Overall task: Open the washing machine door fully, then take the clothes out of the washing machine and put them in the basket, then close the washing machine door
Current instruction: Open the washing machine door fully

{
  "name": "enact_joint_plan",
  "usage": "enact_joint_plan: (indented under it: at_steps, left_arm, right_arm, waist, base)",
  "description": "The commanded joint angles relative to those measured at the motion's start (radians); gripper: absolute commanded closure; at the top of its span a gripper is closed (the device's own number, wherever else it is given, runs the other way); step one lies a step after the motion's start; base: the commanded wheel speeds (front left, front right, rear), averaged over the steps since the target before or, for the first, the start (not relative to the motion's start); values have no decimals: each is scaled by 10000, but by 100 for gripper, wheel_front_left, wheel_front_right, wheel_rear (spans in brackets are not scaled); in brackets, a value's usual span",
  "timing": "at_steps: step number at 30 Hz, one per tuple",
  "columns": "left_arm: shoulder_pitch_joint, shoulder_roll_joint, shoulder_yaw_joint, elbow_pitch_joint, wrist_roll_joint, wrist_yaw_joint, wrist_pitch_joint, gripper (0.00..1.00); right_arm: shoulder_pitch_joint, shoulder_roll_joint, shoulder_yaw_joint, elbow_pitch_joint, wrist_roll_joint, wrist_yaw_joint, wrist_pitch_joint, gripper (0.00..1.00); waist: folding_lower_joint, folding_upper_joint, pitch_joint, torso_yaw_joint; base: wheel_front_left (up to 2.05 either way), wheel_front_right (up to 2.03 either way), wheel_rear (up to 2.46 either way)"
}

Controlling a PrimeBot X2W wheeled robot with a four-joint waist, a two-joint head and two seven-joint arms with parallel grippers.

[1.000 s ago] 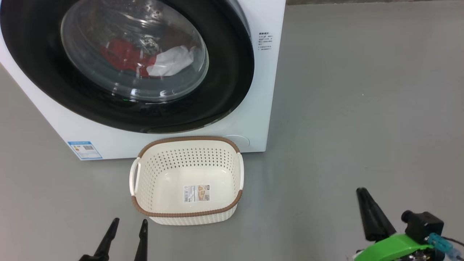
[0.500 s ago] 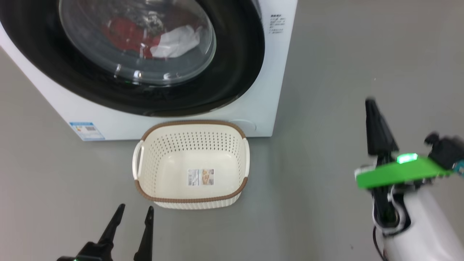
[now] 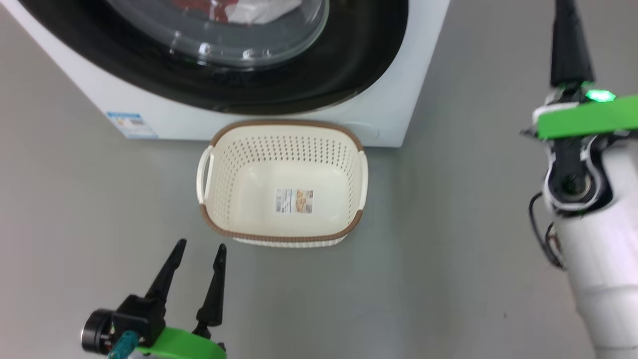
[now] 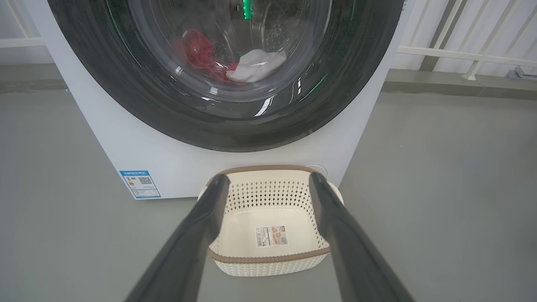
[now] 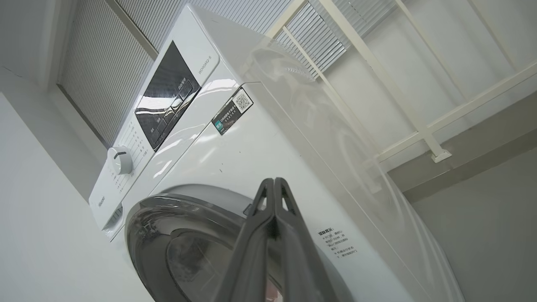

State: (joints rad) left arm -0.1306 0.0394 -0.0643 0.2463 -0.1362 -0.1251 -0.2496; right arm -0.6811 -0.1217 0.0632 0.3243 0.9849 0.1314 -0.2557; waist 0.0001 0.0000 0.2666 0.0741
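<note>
Washing machine door (image 4: 226, 126), round, wide glossy black rim around a bulging clear glass window: sits flush in the front of the big white front-loading washing machine (image 3: 398, 109), shut as far as the left wrist view shows.

Contents of the drum, seen through the glass: the clothes (image 4: 201, 54), a bright red fabric bunch with a white piece lying against its right side (no finer detail readable through the reflections).

Small cream-white perforated plastic basket (image 3: 227, 174) with a brown woven-look rim: on the grey floor (image 3: 448, 259), directly before the machine and under the door, its far rim just beside the machine's base. Nothing in it; a paper label (image 3: 294, 200) is stuck to its bottom.

Left gripper (image 3: 201, 245): raised well above the floor, back from the basket and the machine, clear of both, its two dark fingers spread apart and holding nothing.

Right gripper (image 5: 273, 184): raised off the machine's right front corner, fingers pressed together with nothing between them. In the right wrist view its tips overlap the door's edge; contact cannot be told.

Surroundings: blue label (image 3: 132, 124) on the machine's lower left corner, dark control panel (image 5: 168, 96) and white dial (image 5: 118, 160) above the door, white railing (image 4: 461, 54) behind.
</note>
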Motion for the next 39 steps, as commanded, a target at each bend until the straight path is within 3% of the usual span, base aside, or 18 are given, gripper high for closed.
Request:
enact_joint_plan:
  at_steps: [1, 8, 17, 28, 39]
  left_arm:
    - [-294, 109, 269, -163, -19, -47, -122, 0]
    - [-790, 108, -86, -86, -209, -52, -122, 0]
    - [-1314, 108, -484, -28, -460, -54, -122, 0]
    - [-1806, 108, -976, 76, -751, -55, -122, 0]
    - [-2007, 108, -1292, 178, -953, -55, -122, 0]
  right_arm:
    - [-312, -39, 283, -214, 141, -7, -61, 100]
    - [-1517, -1213, 1449, 131, 1508, -7, -61, 100]
    - [-2998, -2041, 2359, 461, 3656, -7, 595, 100]
    - [-4527, -2523, 2593, 923, 6058, -7, 3348, 100]
    - [-5607, -2673, 2395, 2246, 7220, -7, 6026, 100]
  waist:
    - [-1, 0, 489, 375]
    - [-1, 0, 1213, 801]
    - [-1, 0, 2000, 1200]
    - [-1, 0, 2694, 1574]
    - [-1, 0, 3003, 1837]
  base:
    - [0, 0, 0]
    - [0, 0, 0]
    - [0, 0, 0]
    - [0, 0, 0]
    - [0, 0, 0]
